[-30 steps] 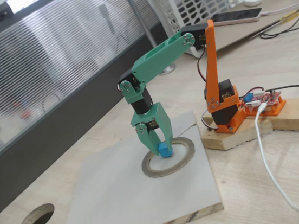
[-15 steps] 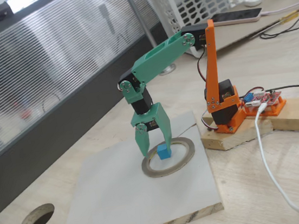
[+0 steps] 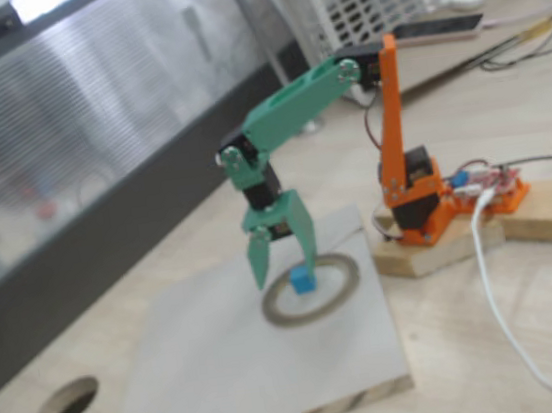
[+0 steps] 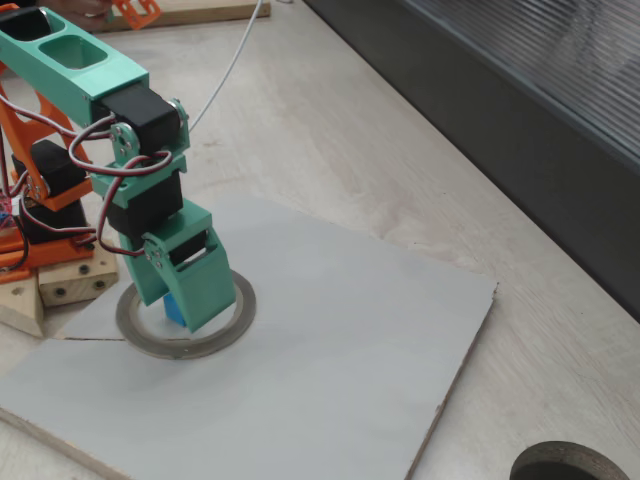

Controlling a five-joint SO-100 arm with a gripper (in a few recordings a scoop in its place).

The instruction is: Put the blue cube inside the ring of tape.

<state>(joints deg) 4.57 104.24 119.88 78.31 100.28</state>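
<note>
**Blue cube sits inside the tape ring, end effector spread above it**

A pale wooden bench (image 3: 497, 361) backed by a ribbed translucent screen carries a grey board (image 3: 226, 374) — and on it the ring of tape (image 3: 312, 291), a thin flat grey loop. The blue cube (image 3: 302, 282) rests on the board within that loop, toward its 10 o'clock side in the fixed view from the front. The green end effector (image 3: 284, 271) hangs over it with fingers parted, one tip on each side of the cube, gripping nothing. The ring holds the cube alone. The cube looks small, rigid and light, its plain faces likely smooth — a pinch across two opposite flat sides would suit it best. From the other fixed view, the end effector (image 4: 190, 305) largely hides the cube (image 4: 174, 308).
</note>
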